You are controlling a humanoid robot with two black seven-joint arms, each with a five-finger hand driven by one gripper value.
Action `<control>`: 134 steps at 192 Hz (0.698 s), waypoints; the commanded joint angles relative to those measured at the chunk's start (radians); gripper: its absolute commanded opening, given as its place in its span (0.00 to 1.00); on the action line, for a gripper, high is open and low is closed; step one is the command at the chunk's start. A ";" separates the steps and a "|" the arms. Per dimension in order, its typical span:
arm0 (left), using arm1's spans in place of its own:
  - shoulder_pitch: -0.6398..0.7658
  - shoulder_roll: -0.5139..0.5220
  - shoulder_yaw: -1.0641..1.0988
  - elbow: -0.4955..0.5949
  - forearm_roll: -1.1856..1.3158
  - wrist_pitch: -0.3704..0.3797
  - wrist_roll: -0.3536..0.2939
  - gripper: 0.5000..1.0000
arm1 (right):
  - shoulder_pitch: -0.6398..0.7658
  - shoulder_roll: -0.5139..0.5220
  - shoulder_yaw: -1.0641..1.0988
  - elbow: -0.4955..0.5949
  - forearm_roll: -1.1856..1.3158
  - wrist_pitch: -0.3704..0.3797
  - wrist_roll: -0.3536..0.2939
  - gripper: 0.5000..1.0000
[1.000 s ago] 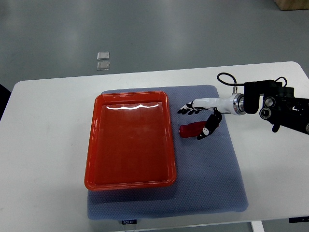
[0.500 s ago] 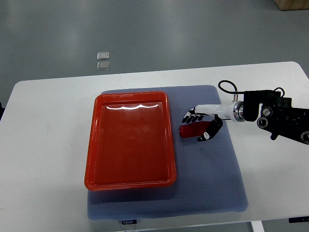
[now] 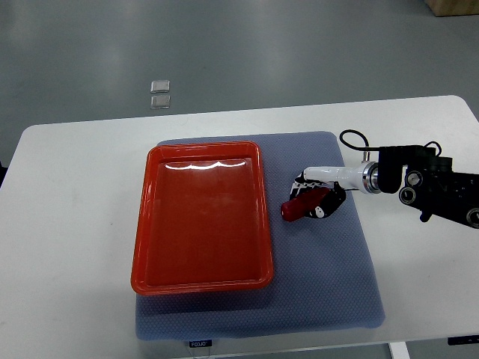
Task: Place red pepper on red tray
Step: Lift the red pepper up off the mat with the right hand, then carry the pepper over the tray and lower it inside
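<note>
My right hand (image 3: 315,196) reaches in from three o'clock, fingers curled around the red pepper (image 3: 301,205) and closed on its right half, while the pepper's left end pokes out toward nine o'clock. The pepper lies on the blue-grey mat (image 3: 322,269), just beside the right rim of the red tray (image 3: 200,217) but apart from it, and the tray holds nothing. I cannot tell whether the pepper rests on the mat or is a little clear of it; it looks low either way. My left hand is nowhere in view.

I judge this to be the grasp step: the hold is made and the carry has not begun. The next move calls for a lift high enough to clear the tray's raised rim, then a short sweep toward nine o'clock, with the fingers kept tight, since the pepper is smooth and could roll out. I should let go only when the pepper sits well inside the rim, low over the tray floor, so it does not bounce or roll back onto the mat or the white counter (image 3: 71,224).
</note>
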 commanded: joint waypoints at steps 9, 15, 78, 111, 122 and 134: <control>0.000 0.000 0.000 0.002 0.000 0.000 0.000 1.00 | 0.006 -0.008 0.001 0.002 -0.010 0.010 -0.002 0.00; 0.000 0.000 0.000 0.003 0.000 0.000 0.000 1.00 | 0.012 -0.017 0.003 0.002 -0.009 0.013 -0.002 0.00; 0.000 0.000 0.000 -0.004 0.000 0.000 0.000 1.00 | 0.181 -0.072 0.078 0.018 0.024 0.098 -0.005 0.00; 0.000 0.000 0.003 -0.007 0.000 0.000 0.000 1.00 | 0.244 -0.012 0.072 0.018 0.073 0.095 -0.040 0.00; 0.000 0.000 0.003 -0.007 0.000 -0.001 0.000 1.00 | 0.257 0.031 0.064 0.014 0.080 0.092 -0.043 0.00; 0.000 0.000 0.003 -0.007 0.000 -0.001 0.000 1.00 | 0.263 0.077 0.058 0.003 0.080 0.090 -0.045 0.00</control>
